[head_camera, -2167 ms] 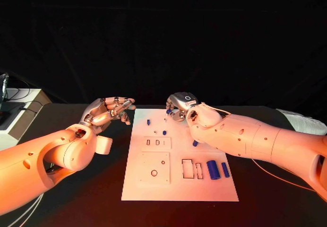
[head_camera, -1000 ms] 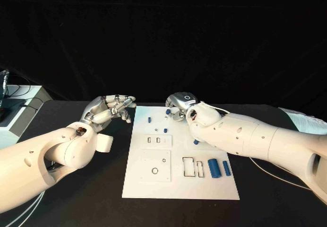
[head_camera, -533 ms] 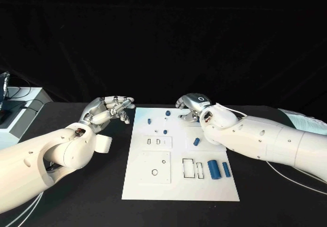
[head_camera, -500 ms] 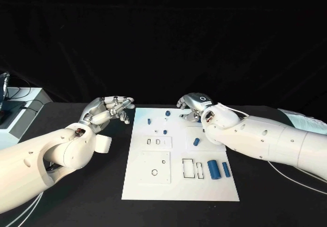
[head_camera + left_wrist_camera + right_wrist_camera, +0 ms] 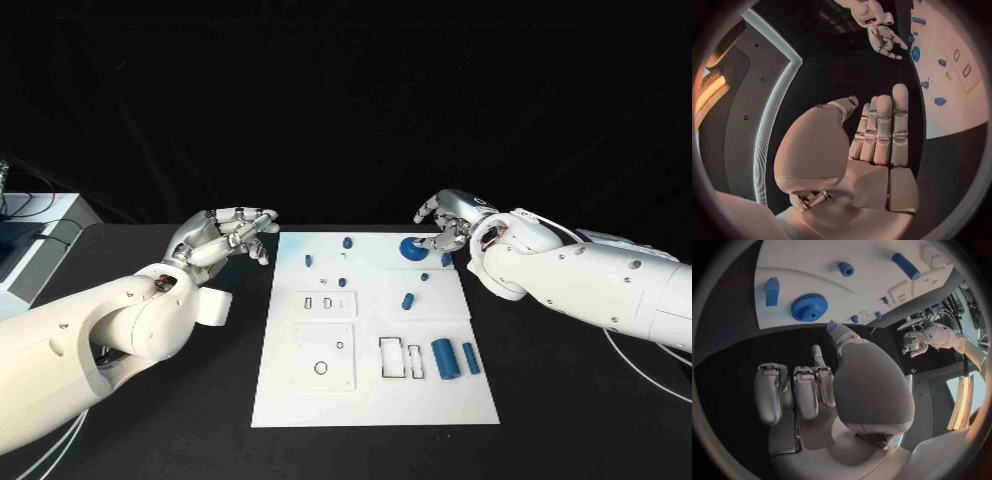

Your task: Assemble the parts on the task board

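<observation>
The white task board (image 5: 375,395) lies mid-table. A blue gear (image 5: 414,247) (image 5: 809,307) sits at its far right, with a blue block (image 5: 446,259) (image 5: 772,291) beside it. Small blue parts (image 5: 348,241) (image 5: 310,260) (image 5: 408,300) are scattered across the far half. Two blue cylinders (image 5: 443,356) (image 5: 470,357) lie near the right edge. My right hand (image 5: 454,220) (image 5: 817,385) hovers just behind the gear, fingers loosely bent, holding nothing. My left hand (image 5: 224,235) (image 5: 879,130) hangs off the board's far left corner, fingers bent and empty.
The board has two small slots (image 5: 329,303), a square plate with an oval hole (image 5: 323,352) and rectangular recesses (image 5: 397,357). A pale box (image 5: 29,250) stands at the table's left edge. Bare black table (image 5: 577,400) flanks the board.
My right hand has moved right and back off the board's far part, uncovering the blue gear and the block beside it. The left hand has stayed in place.
</observation>
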